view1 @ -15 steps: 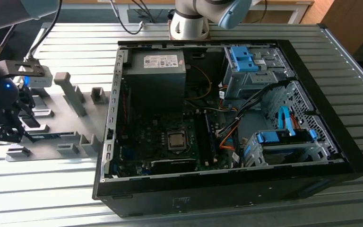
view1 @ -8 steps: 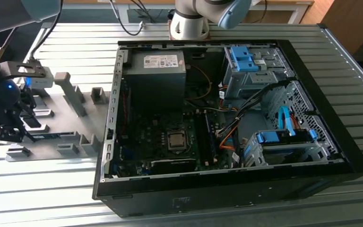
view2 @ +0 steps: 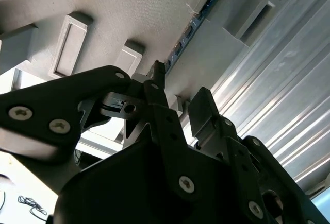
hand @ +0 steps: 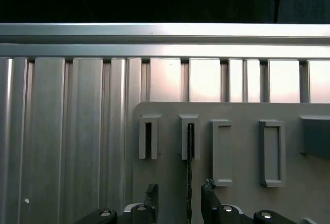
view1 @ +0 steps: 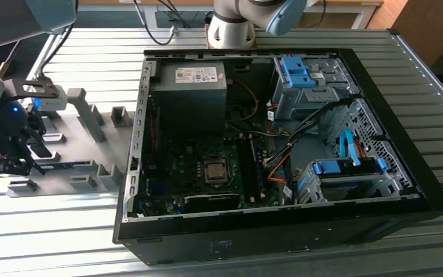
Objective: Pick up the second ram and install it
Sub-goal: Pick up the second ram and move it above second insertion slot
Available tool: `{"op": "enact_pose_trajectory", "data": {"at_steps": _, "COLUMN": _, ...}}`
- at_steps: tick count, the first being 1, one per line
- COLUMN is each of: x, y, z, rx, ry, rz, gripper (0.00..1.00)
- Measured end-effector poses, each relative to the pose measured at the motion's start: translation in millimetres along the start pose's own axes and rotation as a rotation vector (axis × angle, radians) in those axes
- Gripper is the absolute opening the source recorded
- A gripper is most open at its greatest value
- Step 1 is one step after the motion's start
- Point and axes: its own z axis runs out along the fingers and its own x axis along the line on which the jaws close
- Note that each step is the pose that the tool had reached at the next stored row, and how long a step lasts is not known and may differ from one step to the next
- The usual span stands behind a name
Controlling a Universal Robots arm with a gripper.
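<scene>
The gripper is low over a grey fixture plate at the exterior view's left, well apart from the open computer case that takes up the middle and right of the slatted metal table. The second ram stands on its thin edge on that plate, its far end seated in the slot of a grey holder block. In the first wrist view it is a thin dark line running up between the two black fingers. The jaws stand apart, one on each side of the stick, with a clear gap to one finger and a narrower one to the other, so nothing is clamped. In the second wrist view the blue-green board with its dark chips runs away from the fingertips along the plate, past more holder blocks. Inside the case, the motherboard lies flat with the processor socket at its middle, the power supply at the far side and bright blue drive latches on the exterior view's right.
</scene>
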Motion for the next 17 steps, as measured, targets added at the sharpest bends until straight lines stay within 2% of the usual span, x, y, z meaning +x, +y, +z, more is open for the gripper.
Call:
{"op": "enact_pose_trajectory", "data": {"at_steps": 6, "x": -0.4, "y": 0.1, "z": 7.1, "rx": -0.0002, "ry": 0.0002, "rz": 0.0, "gripper": 0.45}}
{"op": "enact_pose_trajectory", "data": {"at_steps": 7, "x": -0.4, "y": 0.0, "z": 8.1, "rx": -0.0001, "ry": 0.0002, "rz": 0.0, "gripper": 0.38}}
{"op": "enact_pose_trajectory", "data": {"at_steps": 8, "x": -0.4, "y": 0.0, "z": 9.1, "rx": -0.0001, "ry": 0.0002, "rz": 0.0, "gripper": 0.38}}
{"op": "enact_pose_trajectory", "data": {"at_steps": 9, "x": -0.6, "y": 0.0, "z": 10.0, "rx": -0.0002, "ry": 0.0002, "rz": 0.0, "gripper": 0.31}}
{"op": "enact_pose_trajectory", "data": {"at_steps": 17, "x": -2.2, "y": 0.3, "z": 11.7, "rx": -0.0002, "ry": 0.0002, "rz": 0.0, "gripper": 0.31}}
